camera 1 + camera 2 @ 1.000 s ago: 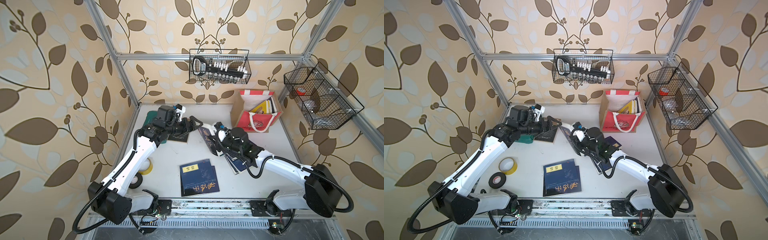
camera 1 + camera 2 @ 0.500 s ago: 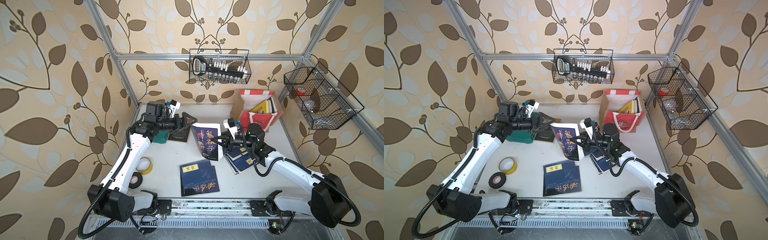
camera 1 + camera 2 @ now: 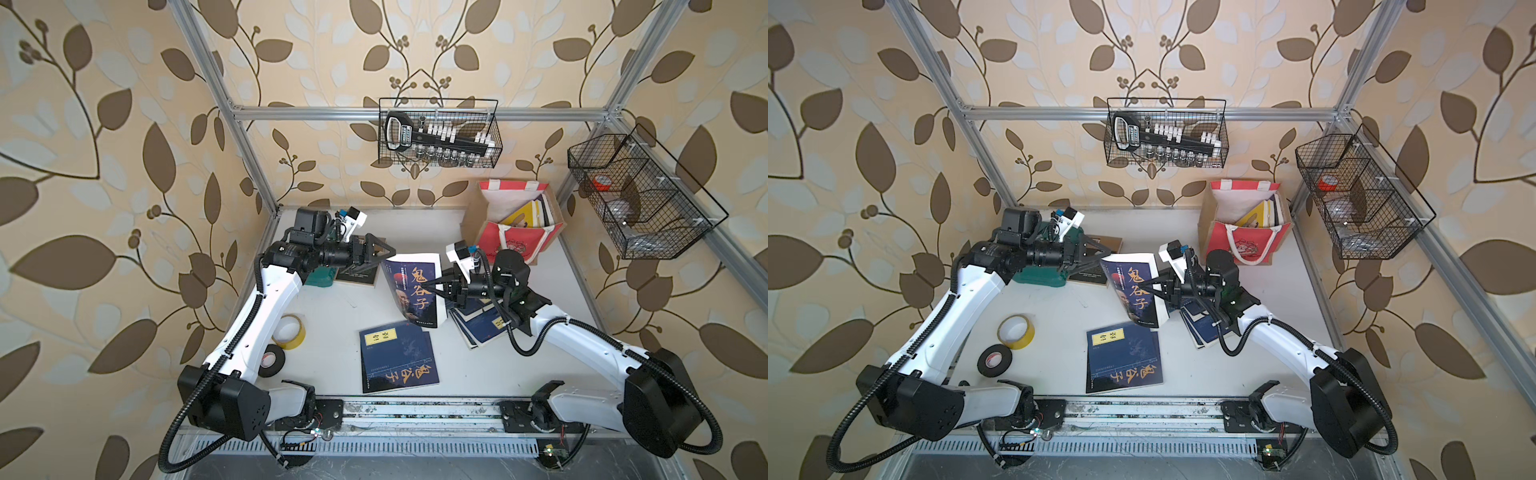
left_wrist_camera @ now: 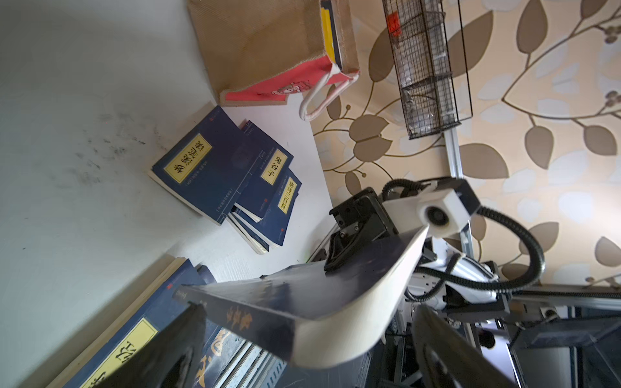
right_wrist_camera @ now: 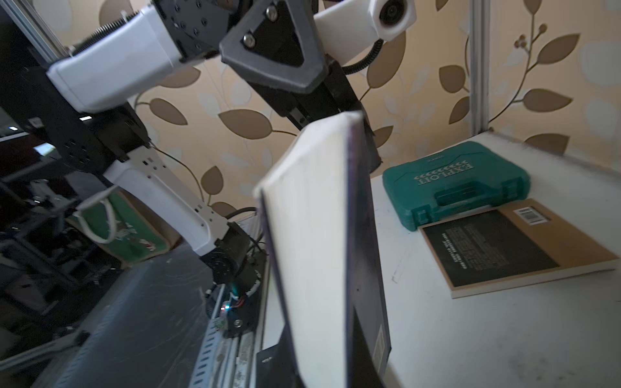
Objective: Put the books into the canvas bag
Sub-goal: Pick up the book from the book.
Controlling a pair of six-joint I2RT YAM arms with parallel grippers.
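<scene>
**Right arm lifts a book clear, bag run next**

My right gripper [image 3: 434, 286] is pinched almost shut on the edge of a dark paperback [image 3: 415, 291], held above the table [image 3: 340, 316]. A second ago the book hung edge-on close to the left arm. It has since swung up, and its cover now faces the camera in both top views. The left gripper [image 3: 384, 253] stays spread wide and empty at the book's far corner; I cannot tell if it touches. I judge the carry to the canvas bag [image 3: 509, 245] is now open. The bag stands at the back right with several books [image 3: 525, 214] inside. Still waiting are a fanned pile [image 3: 478, 332] beneath the right arm, a navy pair [image 3: 397, 357] at the front, and a lone book [image 3: 359, 276] beside the green tool case [image 3: 322, 279].
</scene>
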